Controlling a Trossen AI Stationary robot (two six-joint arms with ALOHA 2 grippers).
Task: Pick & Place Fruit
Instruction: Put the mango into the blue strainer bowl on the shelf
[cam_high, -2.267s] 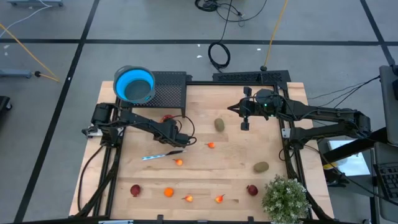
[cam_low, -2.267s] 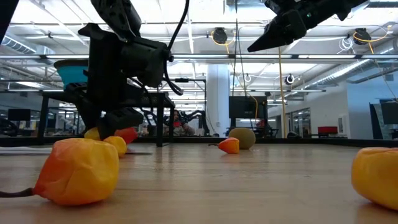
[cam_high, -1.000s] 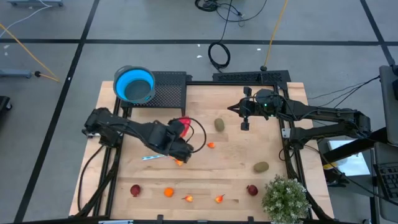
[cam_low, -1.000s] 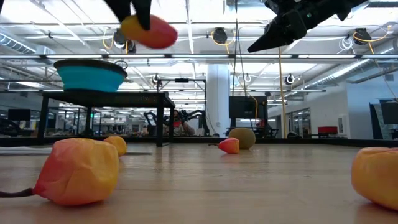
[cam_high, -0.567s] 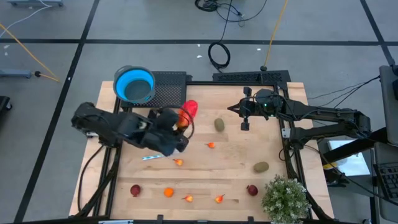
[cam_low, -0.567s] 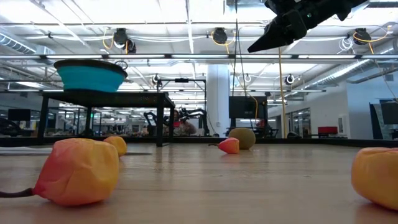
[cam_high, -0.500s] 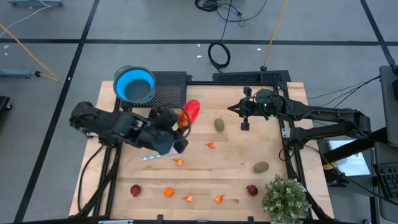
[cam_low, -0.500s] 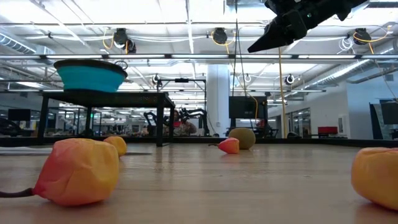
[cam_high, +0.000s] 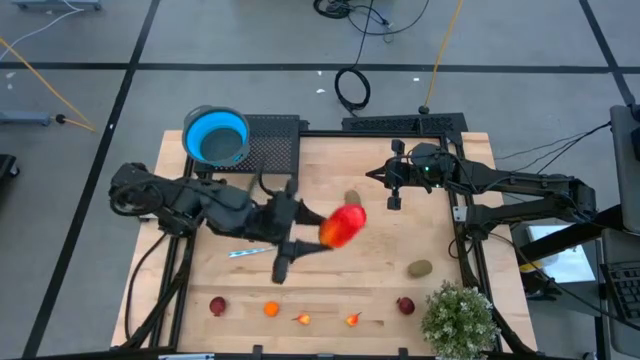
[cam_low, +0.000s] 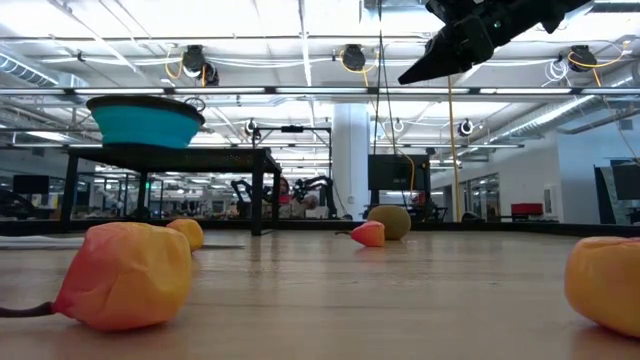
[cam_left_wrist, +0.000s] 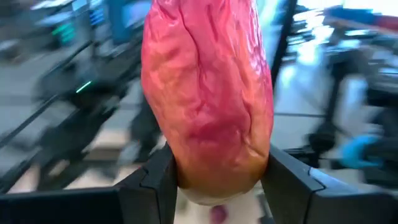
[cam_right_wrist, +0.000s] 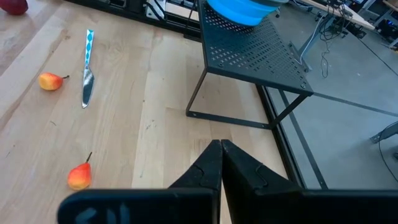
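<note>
We have the big orange-red fruit (cam_high: 343, 226) clamped between the fingers of the left pincer (cam_high: 331, 232), lifted well above the table (cam_high: 440, 300). The left wrist view shows it squarely: the fruit (cam_left_wrist: 205, 93) fills the gap, a dark finger (cam_left_wrist: 155, 186) pressed against each side near its lower end.

Just beyond the pincer's tip a kiwi (cam_high: 352, 197) peeks out past the held fruit. Beside the arm behind the pincer lies the knife (cam_high: 248, 251), which is not ours to move. Farther back, past the arm's base end, the blue bowl (cam_high: 216, 137) sits on a black mesh stand (cam_high: 272, 148); from above we see no fruit in it, so we judge nothing has been placed yet, if the bowl is the goal.

Most of the work is left. Along the near table edge, well away from the pincer, lie a dark red fruit (cam_high: 217, 305), a small orange one (cam_high: 271, 309), two more small orange ones (cam_high: 303, 319) (cam_high: 352, 320) and a second dark red one (cam_high: 405, 305). Another kiwi (cam_high: 419, 268) rests off to the right.

The right pincer (cam_high: 394, 203) is clenched on nothing, its fingers (cam_right_wrist: 217, 163) pressed together, waiting above the table's far right part.

We judge this one fruit is picked and mid-carry, and all the others are still to go.
</note>
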